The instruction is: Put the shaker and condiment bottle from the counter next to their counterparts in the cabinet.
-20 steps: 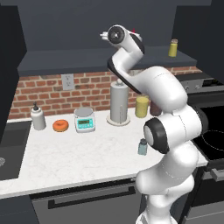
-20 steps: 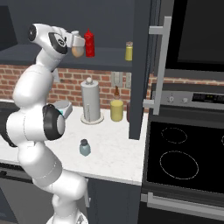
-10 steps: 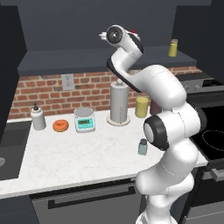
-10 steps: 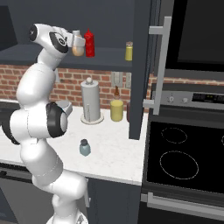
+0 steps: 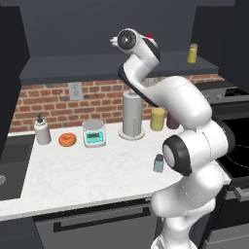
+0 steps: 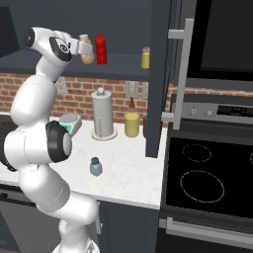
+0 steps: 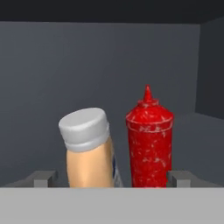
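Observation:
The condiment bottle [image 7: 87,151], orange-tan with a pale grey cap, leans to the left just beside the red squeeze bottle [image 7: 149,140] in the cabinet [image 6: 118,66]. My gripper [image 7: 112,178] is open. Its fingertips [image 7: 41,177] stand wide, outside both bottles, and touch neither. The bottles' bases are hidden. From the right base the same condiment bottle [image 6: 87,53] sits at the hand, left of the red bottle [image 6: 101,49]. The yellow-green shaker [image 6: 145,58] stands farther right on the shelf. The blue-grey shaker [image 5: 158,163] stands on the counter [image 5: 87,170] by the arm's base.
A paper towel holder [image 5: 132,115], a yellow canister [image 5: 157,118], a small scale [image 5: 94,132], a donut [image 5: 67,139] and a soap bottle [image 5: 42,131] line the brick wall. The open cabinet door [image 6: 160,74] hangs right of the shelf. The stove [image 6: 207,178] lies to the right.
The jaws have opened and let go of the condiment bottle, which now leans beside the red bottle. The arm has hardly moved.

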